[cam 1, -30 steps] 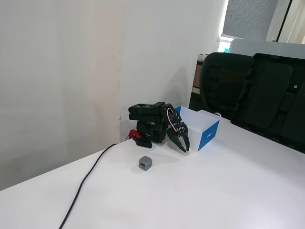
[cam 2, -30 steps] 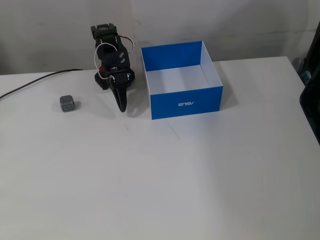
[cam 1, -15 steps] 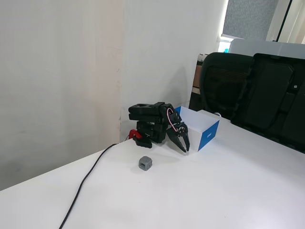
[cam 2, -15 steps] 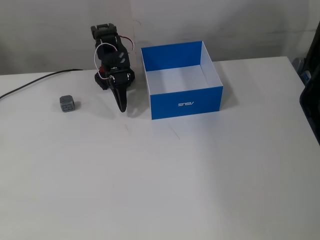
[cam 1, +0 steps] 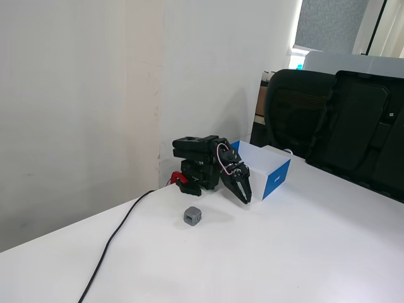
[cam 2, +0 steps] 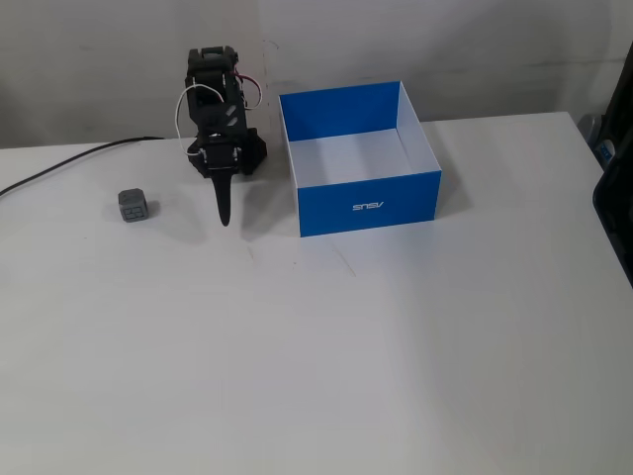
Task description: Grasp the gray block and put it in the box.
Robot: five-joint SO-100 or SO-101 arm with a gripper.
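the arm has turned a little since half a second ago. in a fixed view the pincer [cam 2: 225,213] now points more toward the left side of the picture, closer to the gray block [cam 2: 133,206], and it looks thinner than before, like a single dark spike. in the other fixed view the pincer [cam 1: 245,197] sits a bit lower and more to the right than it did. its two fingers look pressed together with nothing between them.

the gray block has not moved. it sits alone on the white bench [cam 2: 316,356], well apart from the pincer, left of the arm in a fixed view and in front of the arm [cam 1: 201,163] in the other one [cam 1: 192,216].

the box [cam 2: 367,203] is in the same spot too, just beside the arm, with blue walls and a white inside. a black cable [cam 1: 113,243] runs across the bench to the arm.
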